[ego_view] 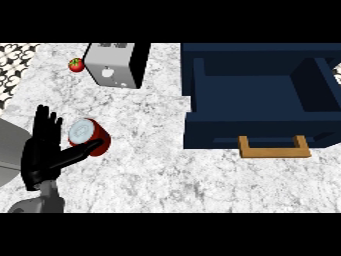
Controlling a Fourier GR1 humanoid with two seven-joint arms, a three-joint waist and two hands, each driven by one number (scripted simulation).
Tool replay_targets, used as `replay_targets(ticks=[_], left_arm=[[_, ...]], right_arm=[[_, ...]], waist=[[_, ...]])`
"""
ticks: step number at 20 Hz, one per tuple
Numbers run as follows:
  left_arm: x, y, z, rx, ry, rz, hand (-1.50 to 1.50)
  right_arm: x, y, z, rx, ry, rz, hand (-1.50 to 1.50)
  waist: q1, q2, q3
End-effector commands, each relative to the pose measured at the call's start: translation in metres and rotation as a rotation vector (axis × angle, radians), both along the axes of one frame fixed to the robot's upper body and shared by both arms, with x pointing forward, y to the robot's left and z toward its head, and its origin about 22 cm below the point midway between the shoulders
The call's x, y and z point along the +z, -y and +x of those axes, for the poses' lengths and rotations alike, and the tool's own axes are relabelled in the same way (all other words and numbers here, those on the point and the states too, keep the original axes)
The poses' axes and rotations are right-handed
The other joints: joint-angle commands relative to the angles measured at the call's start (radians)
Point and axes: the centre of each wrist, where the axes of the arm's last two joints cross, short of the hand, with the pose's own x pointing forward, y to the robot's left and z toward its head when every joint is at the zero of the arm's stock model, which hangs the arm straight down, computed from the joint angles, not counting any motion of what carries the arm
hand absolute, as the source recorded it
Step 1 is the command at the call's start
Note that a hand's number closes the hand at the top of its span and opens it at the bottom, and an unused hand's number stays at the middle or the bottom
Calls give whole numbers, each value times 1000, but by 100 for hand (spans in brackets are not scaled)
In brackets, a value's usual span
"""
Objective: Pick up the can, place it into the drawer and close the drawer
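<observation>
Robot hand [44,150], left, open beside red can [88,135]; no readable writing.

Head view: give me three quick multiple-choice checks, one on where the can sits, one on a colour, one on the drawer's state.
1. Where is the can?
A. inside the drawer
B. on the counter by the left hand
C. on top of the toaster

2. What colour is the drawer's handle?
A. tan
B. red
C. white

3. What state is the drawer in?
A. shut
B. pulled open
C. taken off

Answers:
1 B: the can stands on the counter, with the left hand beside it, thumb across its front.
2 A: the handle is tan against the dark blue drawer.
3 B: its inside shows from above.
</observation>
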Motion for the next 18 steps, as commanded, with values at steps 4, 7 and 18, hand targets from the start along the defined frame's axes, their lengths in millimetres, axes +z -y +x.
replay_targets(ticks=[4,7,18], left_arm=[[-34,-10,13,59,-22,0,-150],[-64,-3,-10,39,-45,15,-150],[-83,-47,-8,60,-63,-55,-150]], right_arm=[[-13,0,4,-4,-20,2,-150],[10,7,4,-9,1,-11,-150],[-4,18,-15,-6,2,5,-150]], waist=[[0,1,0],[0,1,0],[0,0,0]])
